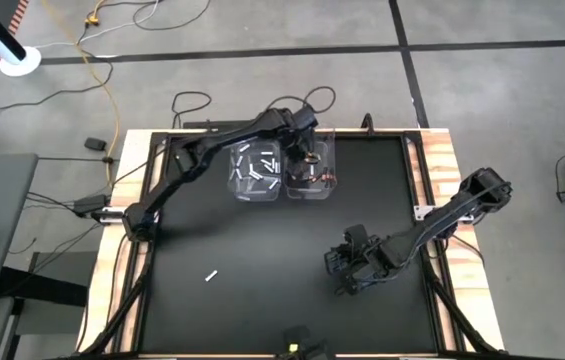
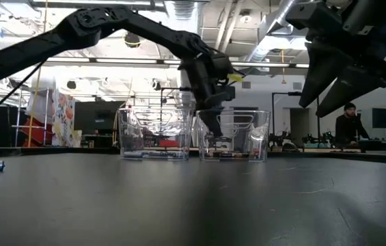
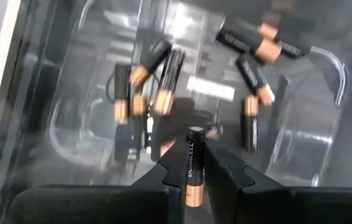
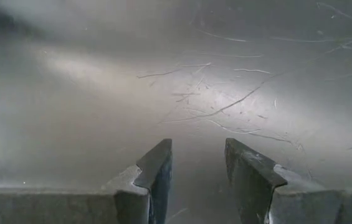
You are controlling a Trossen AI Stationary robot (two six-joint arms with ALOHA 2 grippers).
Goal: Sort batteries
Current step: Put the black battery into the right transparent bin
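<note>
Left wrist view: my L gripper [image 3: 191, 180] clamps a copper-top battery [image 3: 192, 163], long axis toward 12 o'clock, directly over the copper-battery bin [image 3: 325, 124]; R gripper [image 4: 197, 168] open, idle.

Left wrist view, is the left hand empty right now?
No, the left hand is shut on a black and copper Duracell battery above the clear bin of similar batteries.
</note>
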